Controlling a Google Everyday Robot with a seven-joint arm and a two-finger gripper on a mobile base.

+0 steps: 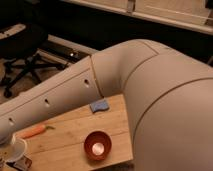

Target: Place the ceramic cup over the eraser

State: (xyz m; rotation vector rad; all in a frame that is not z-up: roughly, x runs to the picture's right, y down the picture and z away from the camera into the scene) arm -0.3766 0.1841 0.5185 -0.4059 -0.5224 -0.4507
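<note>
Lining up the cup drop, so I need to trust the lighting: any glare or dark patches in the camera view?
Camera view: dim, warm light overall; the background beyond the table is nearly black; a bright glare spot sits inside the red bowl; the gripper, at the lower-left edge by the ceramic cup and eraser, is dimly lit.

I see the cup (13, 149), small, plain and white, well left of the red bowl (97, 145) and just under the gripper (4, 136), which is closed (whether on the cup I cannot tell). The eraser (23, 163), a flat dark block with a pale label, lies on the table, on the cup's bowl side.
</note>
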